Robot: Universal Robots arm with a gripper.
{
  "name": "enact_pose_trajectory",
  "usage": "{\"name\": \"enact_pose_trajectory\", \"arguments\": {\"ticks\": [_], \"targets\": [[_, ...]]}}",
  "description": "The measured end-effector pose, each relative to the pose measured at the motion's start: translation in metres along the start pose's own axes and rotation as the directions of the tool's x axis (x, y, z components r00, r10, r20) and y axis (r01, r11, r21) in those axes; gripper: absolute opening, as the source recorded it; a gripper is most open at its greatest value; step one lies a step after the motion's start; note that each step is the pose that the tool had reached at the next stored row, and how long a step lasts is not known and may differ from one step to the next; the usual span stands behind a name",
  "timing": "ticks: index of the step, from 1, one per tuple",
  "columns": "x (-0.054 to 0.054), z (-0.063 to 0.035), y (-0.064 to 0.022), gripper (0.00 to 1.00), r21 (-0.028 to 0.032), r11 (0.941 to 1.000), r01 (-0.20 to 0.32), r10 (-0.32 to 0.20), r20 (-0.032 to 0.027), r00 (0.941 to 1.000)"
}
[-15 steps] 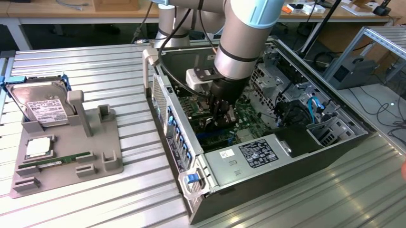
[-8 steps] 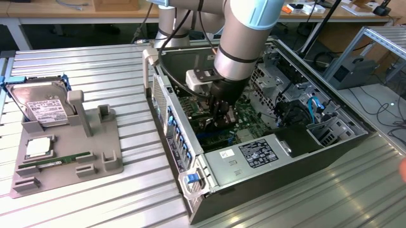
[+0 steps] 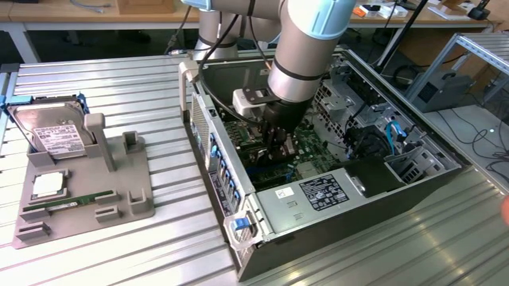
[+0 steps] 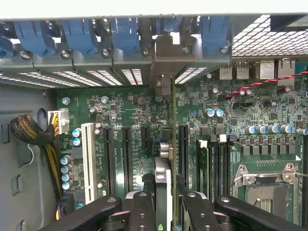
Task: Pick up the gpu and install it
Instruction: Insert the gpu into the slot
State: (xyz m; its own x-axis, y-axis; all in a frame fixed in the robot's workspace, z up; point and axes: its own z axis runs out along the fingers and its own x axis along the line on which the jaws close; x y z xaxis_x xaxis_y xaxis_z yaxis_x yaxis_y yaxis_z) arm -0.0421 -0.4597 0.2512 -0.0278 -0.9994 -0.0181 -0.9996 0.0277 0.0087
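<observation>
The gpu [image 4: 166, 144] appears edge-on in the wrist view, upright over the green motherboard [image 4: 130, 120], with black expansion slots [image 4: 127, 159] on either side of it. Its silver end bracket [image 4: 163, 65] reaches the rear slot openings under the blue latches [image 4: 124, 33]. My gripper [image 4: 167, 204] is shut on the card, one black finger [image 4: 143, 207] on each face. In the exterior view the gripper [image 3: 278, 149] is deep inside the open computer case [image 3: 413, 179], low over the board. Whether the card's edge sits in a slot I cannot tell.
At the exterior view's left, a grey tray [image 3: 119, 202] holds a hard drive [image 3: 56, 134], a RAM stick [image 3: 68, 203] and a square chip [image 3: 47, 185]. Inside the case are the power supply [image 3: 318, 193], drive cages [image 3: 413, 164] and a braided cable bundle [image 4: 33, 132].
</observation>
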Motion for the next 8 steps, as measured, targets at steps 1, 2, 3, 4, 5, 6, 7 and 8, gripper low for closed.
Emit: {"name": "enact_pose_trajectory", "arguments": {"ticks": [1, 2, 3, 4, 5, 6, 7, 8], "targets": [[0.0000, 0.0004, 0.0000, 0.27, 0.0001, 1.0000, 0.000, 0.000, -0.0001, 1.0000], [-0.0001, 0.0016, 0.0000, 0.27, 0.0004, 1.0000, 0.000, 0.000, 0.0006, 1.0000], [0.0000, 0.0019, 0.0000, 0.27, 0.0002, 1.0000, 0.000, 0.000, -0.0011, 1.0000], [0.0001, 0.0020, 0.0000, 0.27, 0.0000, 1.0000, 0.000, 0.000, -0.0018, 1.0000], [0.0000, 0.0021, -0.0001, 0.27, 0.0001, 1.0000, 0.000, 0.000, -0.0016, 1.0000], [0.0000, 0.0022, -0.0001, 0.27, 0.0002, 1.0000, 0.000, 0.000, -0.0014, 1.0000], [0.0000, 0.0022, -0.0001, 0.27, 0.0002, 1.0000, 0.000, 0.000, -0.0014, 1.0000], [0.0000, 0.0023, 0.0000, 0.27, 0.0002, 1.0000, 0.000, 0.000, -0.0014, 1.0000]]}}
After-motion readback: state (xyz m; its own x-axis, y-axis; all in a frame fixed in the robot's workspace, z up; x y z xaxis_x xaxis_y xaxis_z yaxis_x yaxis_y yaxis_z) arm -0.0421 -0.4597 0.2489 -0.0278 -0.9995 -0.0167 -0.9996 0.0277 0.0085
